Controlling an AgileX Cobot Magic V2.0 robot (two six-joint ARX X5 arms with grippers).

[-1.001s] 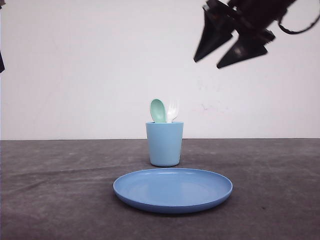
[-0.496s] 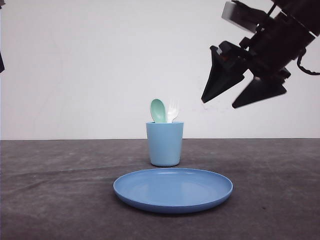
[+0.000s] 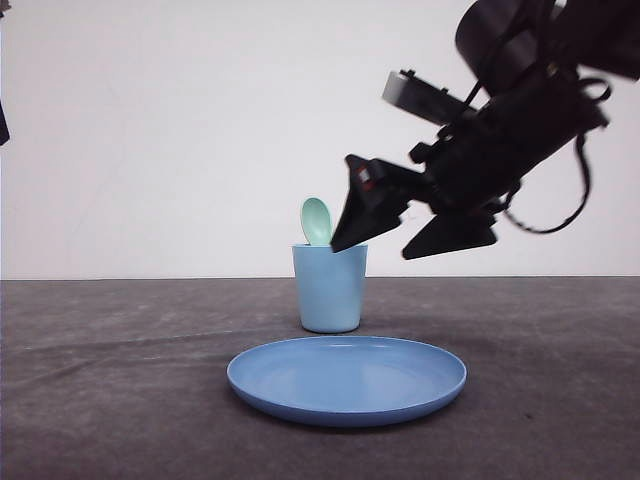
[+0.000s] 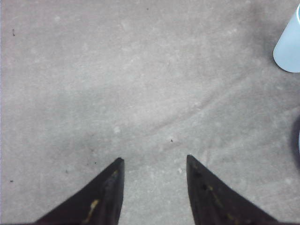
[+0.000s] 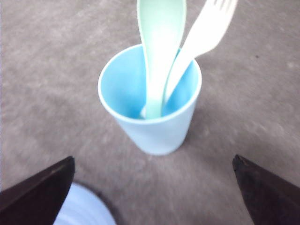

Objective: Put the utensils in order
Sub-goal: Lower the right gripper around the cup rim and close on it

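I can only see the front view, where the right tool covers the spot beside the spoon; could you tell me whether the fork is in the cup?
Observer: Yes. In the right wrist view the white fork stands in the blue cup, leaning on the rim next to the green spoon.
Operator: Thank you. Is the right tool gripping anything?
Observer: No. The right tool is open, its fingers spread wide and holding nothing.
Operator: And the left tool, please?
Observer: The left tool is open over bare table.
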